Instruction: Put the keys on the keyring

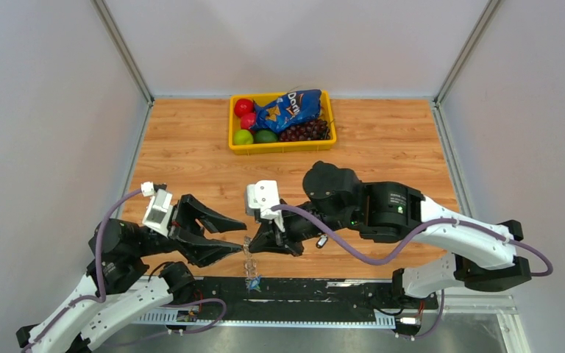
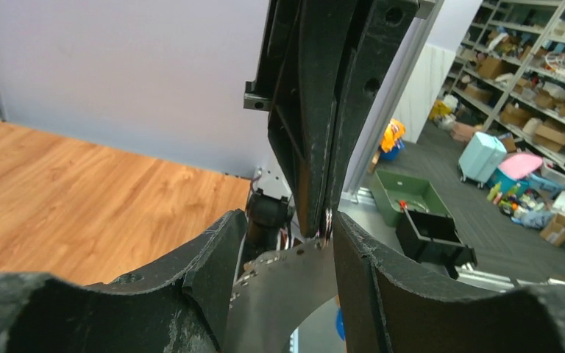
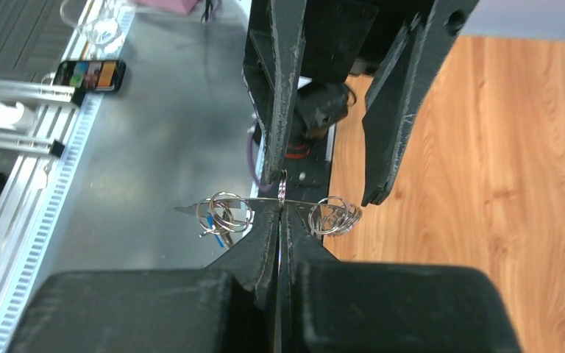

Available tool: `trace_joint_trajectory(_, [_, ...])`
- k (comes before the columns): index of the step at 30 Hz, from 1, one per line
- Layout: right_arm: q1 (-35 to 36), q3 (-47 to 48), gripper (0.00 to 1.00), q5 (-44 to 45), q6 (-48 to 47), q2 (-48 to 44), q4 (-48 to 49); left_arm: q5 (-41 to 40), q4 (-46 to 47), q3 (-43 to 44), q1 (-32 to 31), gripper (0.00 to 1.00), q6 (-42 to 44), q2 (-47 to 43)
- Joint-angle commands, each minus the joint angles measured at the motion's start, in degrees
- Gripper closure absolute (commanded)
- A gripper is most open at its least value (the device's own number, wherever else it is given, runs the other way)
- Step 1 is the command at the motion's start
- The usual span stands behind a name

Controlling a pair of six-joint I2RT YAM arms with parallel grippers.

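The keyring is a silvery band. It shows broad in the left wrist view point(image 2: 287, 283) and edge-on as a thin line in the right wrist view point(image 3: 261, 198), with a blue piece point(image 3: 221, 239) below it. In the top view it hangs point(image 1: 250, 266) over the table's front edge. My right gripper point(image 3: 279, 208) is shut on the band's edge, where a small ring point(image 3: 282, 184) stands. Small split rings hang in clusters on either side point(image 3: 224, 213), point(image 3: 336, 215); I cannot make out separate keys. My left gripper point(image 1: 241, 237) is open, its fingers point(image 2: 213, 257) both just short of the band.
A yellow tray point(image 1: 280, 145) at the back holds fruit, grapes and a blue chip bag point(image 1: 290, 109). The black rail point(image 1: 324, 290) runs along the table's front edge under both grippers. Grey walls close in left and right.
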Motion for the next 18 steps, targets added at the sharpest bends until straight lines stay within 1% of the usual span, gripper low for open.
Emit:
trace_joint_trajectory(1, [-0.1, 4.9, 1.00, -3.1, -0.9, 2.5, -6.9, 5.4, -4.5, 3.5, -0.1, 0.42, 3.0, 1.1])
trace_joint_trajectory(9, [-0.8, 7.2, 1.00, -5.3, -0.5, 4.8, -8.9, 10.9, -9.1, 5.2, -0.2, 0.43, 4.9, 1.4])
trace_joint_trajectory(18, [-0.9, 8.6, 1.00, -4.3, 0.3, 6.4, -9.1, 10.7, -14.9, 6.5, -0.1, 0.44, 7.2, 1.7])
